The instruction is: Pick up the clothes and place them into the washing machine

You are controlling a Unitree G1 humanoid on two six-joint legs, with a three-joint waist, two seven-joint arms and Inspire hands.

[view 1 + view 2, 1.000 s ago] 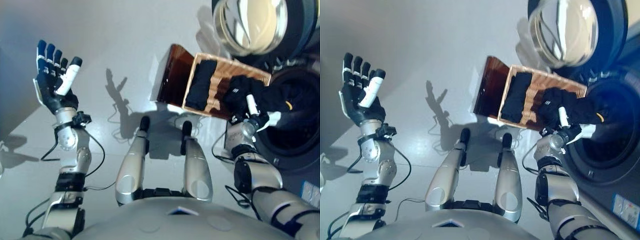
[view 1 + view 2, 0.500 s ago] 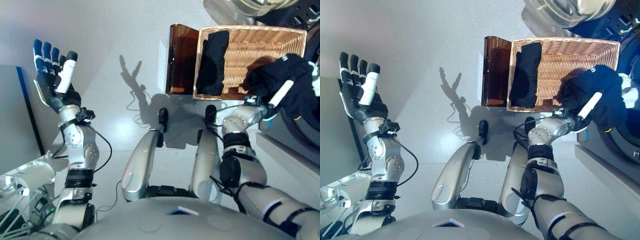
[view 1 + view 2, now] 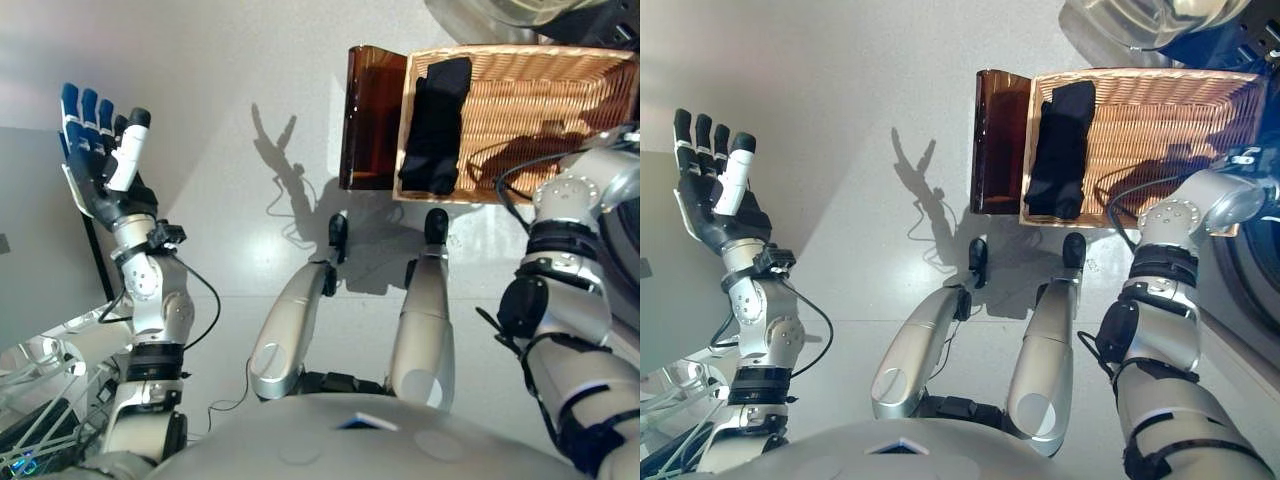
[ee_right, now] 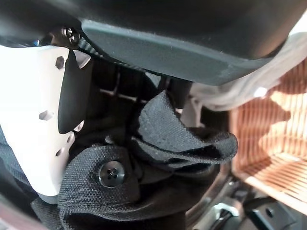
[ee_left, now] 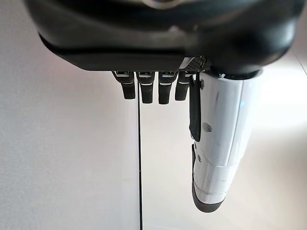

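My right hand point(image 4: 43, 120) is shut on a black garment point(image 4: 182, 143) with a button, its thumb pressed over the cloth. My right arm point(image 3: 570, 200) reaches off to the right past the wicker basket point(image 3: 560, 90). A second black garment point(image 3: 435, 125) lies folded at the left end of the basket. My left hand point(image 3: 100, 165) is raised at the far left, open and empty, fingers straight; it also shows in the left wrist view point(image 5: 225, 143).
The basket stands beside a low dark brown box point(image 3: 370, 115). The washing machine's round door point(image 3: 1140, 15) stands open at the top, and the machine's front point(image 3: 1255, 290) is at the right edge. Grey floor lies to the left.
The camera has shifted. My right hand has carried the black garment to the right, away from over the basket and off the edge of the eye views. My left hand stays raised.
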